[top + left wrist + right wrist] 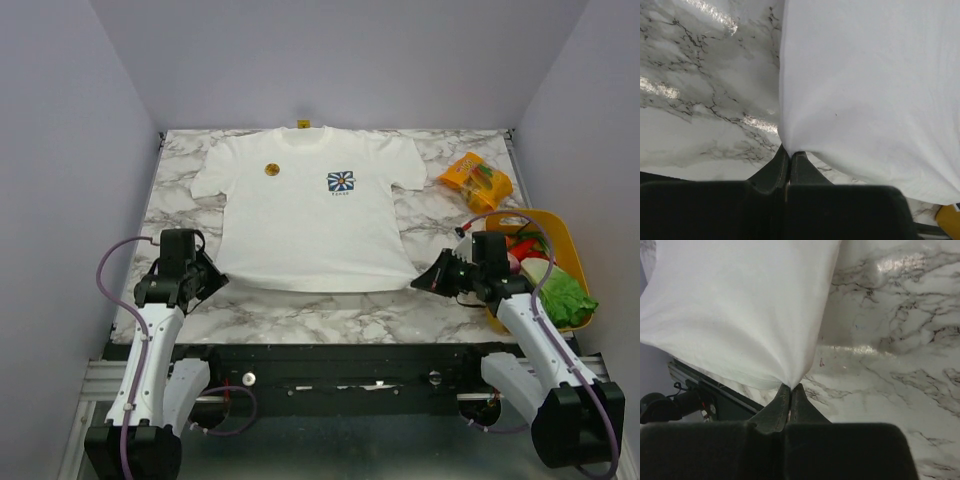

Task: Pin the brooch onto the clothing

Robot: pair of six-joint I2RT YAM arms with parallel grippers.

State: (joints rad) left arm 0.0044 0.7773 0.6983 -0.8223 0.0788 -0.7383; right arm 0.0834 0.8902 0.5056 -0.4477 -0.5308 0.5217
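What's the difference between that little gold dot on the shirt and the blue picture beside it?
The brooch is a plain gold round piece; the emblem is a blue square with a white flower. The brooch is smaller than the emblem. In the top view the brooch sits left of the emblem. Both are on the chest of the white T-shirt.

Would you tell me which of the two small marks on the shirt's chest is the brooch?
The brooch is the tiny round gold piece on the T-shirt's right-arm side; the other, a larger square blue-and-white flower emblem, is printed.
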